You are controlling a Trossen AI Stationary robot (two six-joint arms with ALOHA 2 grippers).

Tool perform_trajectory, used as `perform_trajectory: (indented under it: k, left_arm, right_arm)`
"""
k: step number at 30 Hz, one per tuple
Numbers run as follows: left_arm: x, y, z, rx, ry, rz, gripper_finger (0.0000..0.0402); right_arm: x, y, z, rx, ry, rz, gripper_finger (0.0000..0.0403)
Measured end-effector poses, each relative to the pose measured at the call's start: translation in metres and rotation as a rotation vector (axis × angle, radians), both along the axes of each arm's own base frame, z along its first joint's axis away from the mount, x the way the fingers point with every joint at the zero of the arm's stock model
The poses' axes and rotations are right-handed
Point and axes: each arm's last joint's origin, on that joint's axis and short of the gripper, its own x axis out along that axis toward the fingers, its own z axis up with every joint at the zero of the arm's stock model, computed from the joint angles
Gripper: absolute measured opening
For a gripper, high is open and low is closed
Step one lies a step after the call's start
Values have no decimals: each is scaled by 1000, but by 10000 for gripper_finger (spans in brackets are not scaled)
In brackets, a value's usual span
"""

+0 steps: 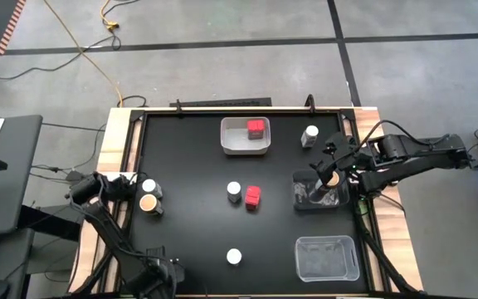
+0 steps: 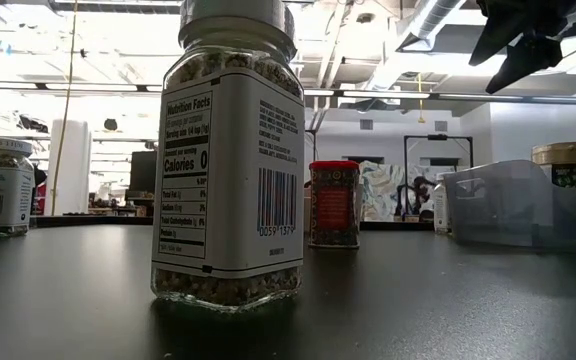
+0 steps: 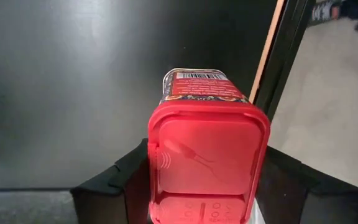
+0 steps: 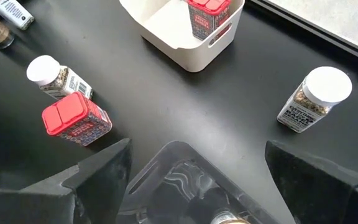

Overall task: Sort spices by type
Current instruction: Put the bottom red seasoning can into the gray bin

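My left gripper (image 3: 207, 186) hangs over the table's front left corner (image 1: 121, 188), shut on a red blocky box (image 3: 207, 149) with a red flip lid. My arm hides the box in the high view. A white-lidded jar (image 1: 148, 188) and a brown-lidded jar (image 1: 148, 203) stand well behind it. Another red box (image 1: 256, 128) stands in the white bin (image 1: 232, 146). A third red box (image 1: 252, 197) and a white-lidded jar (image 1: 234, 192) stand mid-table. My right gripper (image 4: 197, 180) hovers open above a clear bin (image 1: 303, 198) holding a brown-lidded jar (image 2: 566, 160). My left gripper has the red box between its two fingers, one on each of two opposite sides near the lid end (image 3: 155, 155). The fingers come from above, pointing down. The box stays lid up; whether its base rests on the table, I cannot tell.
A white-lidded jar (image 1: 234, 257) stands near the front edge, large in the low view (image 2: 230, 160). Another white-lidded jar (image 1: 309, 135) stands at the far right. A second clear bin (image 1: 325, 257) sits at the near right. The table's raised rim (image 3: 272, 68) runs close beside the held box.
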Motion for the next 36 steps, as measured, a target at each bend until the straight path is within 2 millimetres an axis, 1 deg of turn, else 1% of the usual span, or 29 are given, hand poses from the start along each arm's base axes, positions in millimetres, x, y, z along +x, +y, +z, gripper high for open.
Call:
perform_trajectory:
  k: [3,6,10,13,16,22,27,31,34,36]
  left_arm:
    - [5,10,13,-10,-33,60,214]
    - [10,29,27,37,-70,171,214]
    - [21,62,46,98,-120,275,214]
    - [36,94,60,160,-214,373,215]
    - [54,134,73,237,-302,456,215]
    - [83,227,97,361,-439,454,216]
    - [101,310,114,457,-573,371,216]
    - [108,373,117,431,-657,293,216]
    - [111,409,117,466,-645,210,216]
    - [117,428,119,479,-639,143,216]
  right_arm:
    - [0,0,0,0,0,1,392]
    - [0,0,0,-8,6,11,392]
    - [0,0,0,-29,20,36,392]
    - [0,0,0,-29,20,36,392]
    - [0,0,0,-29,20,36,392]
    - [0,0,0,-31,21,38,392]
    - [0,0,0,-29,20,36,392]
    - [0,0,0,-29,19,35,392]
    - [0,0,0,-29,18,35,392]
    - [0,0,0,-28,18,35,392]
